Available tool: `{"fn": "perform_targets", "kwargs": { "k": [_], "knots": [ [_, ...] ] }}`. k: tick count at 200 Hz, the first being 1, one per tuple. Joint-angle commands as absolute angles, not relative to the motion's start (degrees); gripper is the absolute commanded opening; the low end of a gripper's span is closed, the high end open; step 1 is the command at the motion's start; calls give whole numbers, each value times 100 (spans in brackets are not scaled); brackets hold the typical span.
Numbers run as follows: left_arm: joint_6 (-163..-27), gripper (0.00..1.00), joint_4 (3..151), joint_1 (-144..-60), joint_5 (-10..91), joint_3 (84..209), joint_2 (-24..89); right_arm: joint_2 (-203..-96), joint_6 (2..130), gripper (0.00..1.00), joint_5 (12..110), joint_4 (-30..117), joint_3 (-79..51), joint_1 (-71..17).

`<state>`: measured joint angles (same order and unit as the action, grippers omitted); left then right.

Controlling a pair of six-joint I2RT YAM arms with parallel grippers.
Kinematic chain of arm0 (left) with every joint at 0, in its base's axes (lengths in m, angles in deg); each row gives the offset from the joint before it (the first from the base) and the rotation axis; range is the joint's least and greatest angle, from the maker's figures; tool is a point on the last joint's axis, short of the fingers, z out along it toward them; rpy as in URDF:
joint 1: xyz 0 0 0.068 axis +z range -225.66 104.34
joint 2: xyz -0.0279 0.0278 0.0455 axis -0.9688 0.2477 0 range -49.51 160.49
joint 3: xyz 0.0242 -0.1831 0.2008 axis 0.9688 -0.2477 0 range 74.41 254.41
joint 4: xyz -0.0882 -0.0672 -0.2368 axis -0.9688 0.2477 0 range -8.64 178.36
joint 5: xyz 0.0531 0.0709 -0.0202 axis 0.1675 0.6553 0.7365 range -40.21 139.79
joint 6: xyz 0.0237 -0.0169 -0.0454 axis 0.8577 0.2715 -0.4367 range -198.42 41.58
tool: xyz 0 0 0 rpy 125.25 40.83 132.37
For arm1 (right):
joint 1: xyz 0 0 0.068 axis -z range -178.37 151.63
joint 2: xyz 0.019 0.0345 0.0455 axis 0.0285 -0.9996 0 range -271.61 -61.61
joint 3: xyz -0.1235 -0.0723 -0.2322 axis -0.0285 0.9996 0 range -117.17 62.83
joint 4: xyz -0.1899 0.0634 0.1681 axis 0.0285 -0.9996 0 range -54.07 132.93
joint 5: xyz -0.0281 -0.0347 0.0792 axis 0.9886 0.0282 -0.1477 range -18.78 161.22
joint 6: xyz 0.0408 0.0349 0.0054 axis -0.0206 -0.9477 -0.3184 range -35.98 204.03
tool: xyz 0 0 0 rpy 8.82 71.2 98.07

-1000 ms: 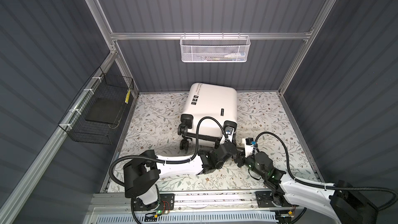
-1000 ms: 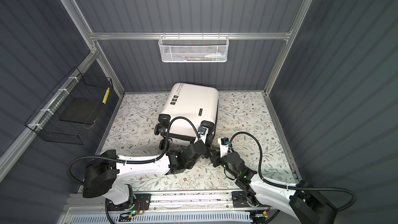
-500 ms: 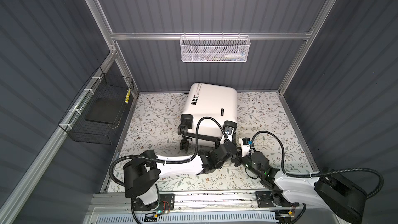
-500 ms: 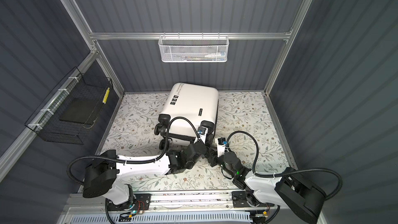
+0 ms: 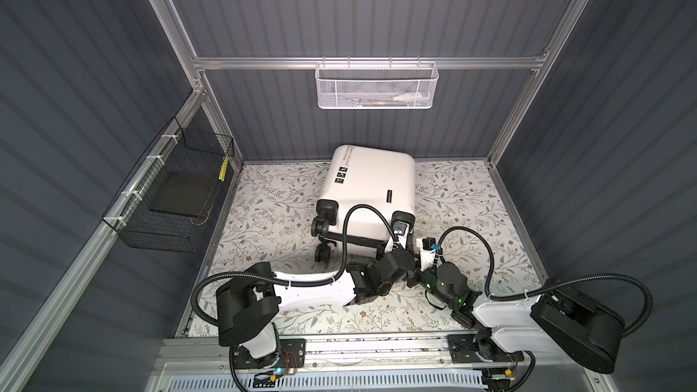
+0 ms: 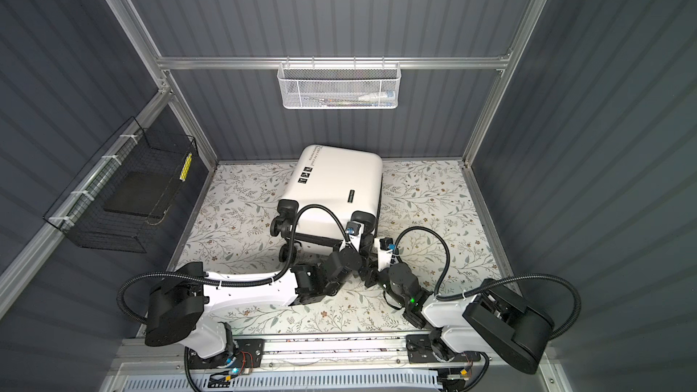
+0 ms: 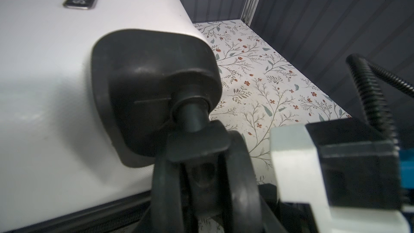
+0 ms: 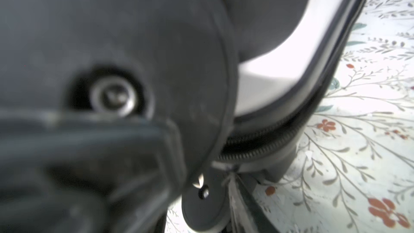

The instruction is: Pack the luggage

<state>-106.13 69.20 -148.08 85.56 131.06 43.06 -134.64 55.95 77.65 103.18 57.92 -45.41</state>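
- Far left wall: black wire basket (image 5: pixel 162 235) hangs off the rail with a dark flat thing and a small yellow one inside. We judge these are kept off the table so the case has room to lie flat.
- Centre: the luggage (image 5: pixel 371 182) lies on its broad side on the flowered table (image 5: pixel 264 201), top end near the back wall and wheels towards the arms. The shell looks shut, but the zipper is open along the corner we can see. Packing looks not yet begun, and the case must come open first.
- Above it: white mesh basket (image 5: pixel 377 88) on the back rail, holding a few slim items too small to name.
- Left gripper (image 5: pixel 392 250): low at the near right wheel corner. Its wrist view is filled by the wheel (image 7: pixel 201 187) and its black housing (image 7: pixel 152 95). Its fingers are part open, but we cannot tell whether they are clamped on anything.
- Right gripper (image 5: pixel 415 254): crowded in just beside the left one at the same corner, its camera pressed up to the wheel and blurred. Its fingers are apart, but we cannot tell whether they are closing.
- Our reading: both work this corner to steady or shift the case, or to reach the zipper.
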Motion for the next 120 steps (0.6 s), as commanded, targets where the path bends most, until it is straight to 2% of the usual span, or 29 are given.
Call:
{"fn": "perform_targets", "kwargs": {
  "k": [1,58,120],
  "knots": [
    [-10454,16,6431,-14861,8218,13408,4062,-13560,5619,44,7958,10644,5626,-4565],
    [-10455,16,6474,-14861,8226,13400,4023,-13883,5613,37,7949,10940,5554,-4565],
    [-10485,16,6501,-14861,8229,13350,3983,-13993,5620,20,7930,11043,5544,-4561]
  ]
}}
